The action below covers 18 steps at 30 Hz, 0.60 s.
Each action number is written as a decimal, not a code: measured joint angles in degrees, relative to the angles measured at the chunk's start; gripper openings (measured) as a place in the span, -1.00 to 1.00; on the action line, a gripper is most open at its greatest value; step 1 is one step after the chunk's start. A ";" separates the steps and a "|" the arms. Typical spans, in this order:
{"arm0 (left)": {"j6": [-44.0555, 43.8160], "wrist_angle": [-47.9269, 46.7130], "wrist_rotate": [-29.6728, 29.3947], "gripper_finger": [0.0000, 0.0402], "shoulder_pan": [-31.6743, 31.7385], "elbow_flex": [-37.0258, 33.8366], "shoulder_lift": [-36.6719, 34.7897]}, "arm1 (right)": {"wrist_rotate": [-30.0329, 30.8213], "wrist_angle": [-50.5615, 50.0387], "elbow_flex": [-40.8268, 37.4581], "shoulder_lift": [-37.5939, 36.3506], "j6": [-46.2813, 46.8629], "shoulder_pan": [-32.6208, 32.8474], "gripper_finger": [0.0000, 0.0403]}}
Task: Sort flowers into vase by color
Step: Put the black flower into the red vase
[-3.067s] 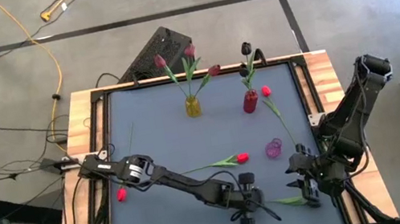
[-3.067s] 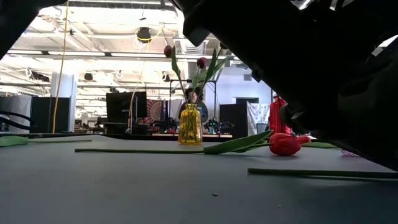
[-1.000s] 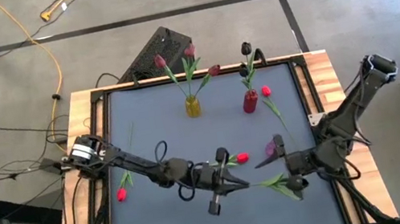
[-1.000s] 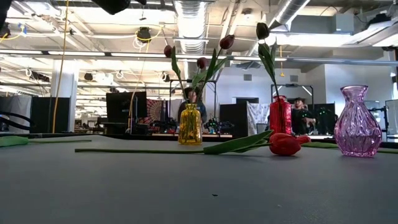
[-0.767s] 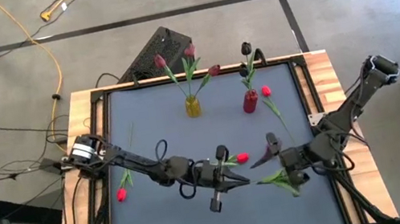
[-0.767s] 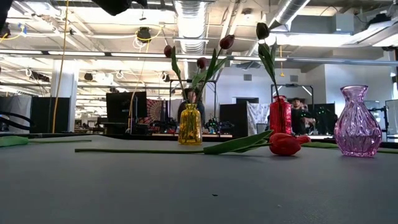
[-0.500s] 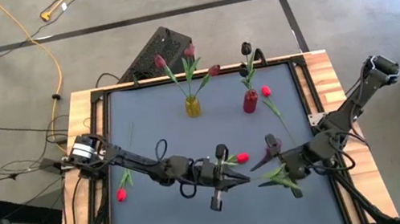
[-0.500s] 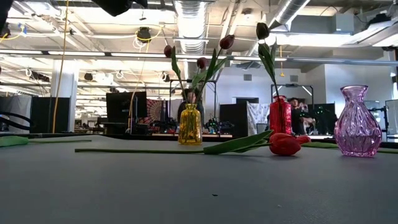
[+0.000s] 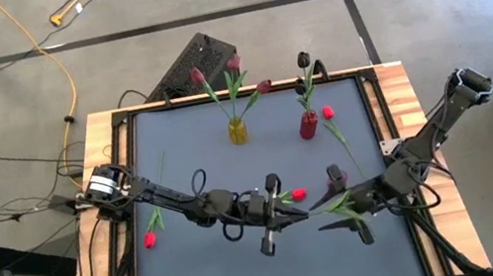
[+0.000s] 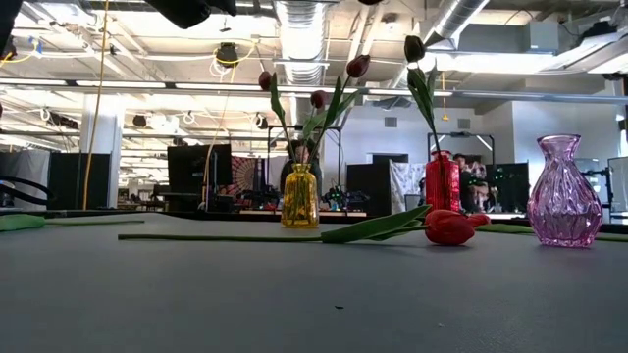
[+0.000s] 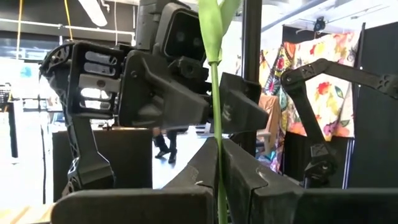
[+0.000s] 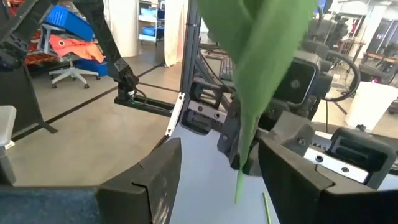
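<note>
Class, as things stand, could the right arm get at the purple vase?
Probably not straight away: the right gripper hangs open around a flower stem the left gripper clamps, high above the table.

Bright ceiling lights (image 10: pixel 294 25) glare in the low view; the near leaf (image 12: pixel 267 56) blurs at the right wrist.

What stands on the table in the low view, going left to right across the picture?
Yellow vase with maroon tulips → red tulip lying on the table → red vase holding a black tulip → empty purple vase.
</note>
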 joint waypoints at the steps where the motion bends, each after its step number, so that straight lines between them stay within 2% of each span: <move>1: -0.24 -0.03 -0.16 -1.00 0.04 0.00 0.02 | 0.01 0.44 0.00 0.00 -0.32 0.00 0.19; 4: -0.51 -0.02 -0.17 -1.00 0.11 0.00 0.02 | 0.03 1.42 0.00 0.00 -0.74 -0.22 0.16; 8: -0.53 0.02 -0.19 -1.00 0.11 0.00 0.02 | 0.03 1.38 0.00 0.00 -0.61 -1.08 0.04; 18: -0.11 0.26 -0.71 -1.00 0.11 0.00 0.02 | 0.08 0.01 0.00 0.00 -0.22 -2.56 -0.55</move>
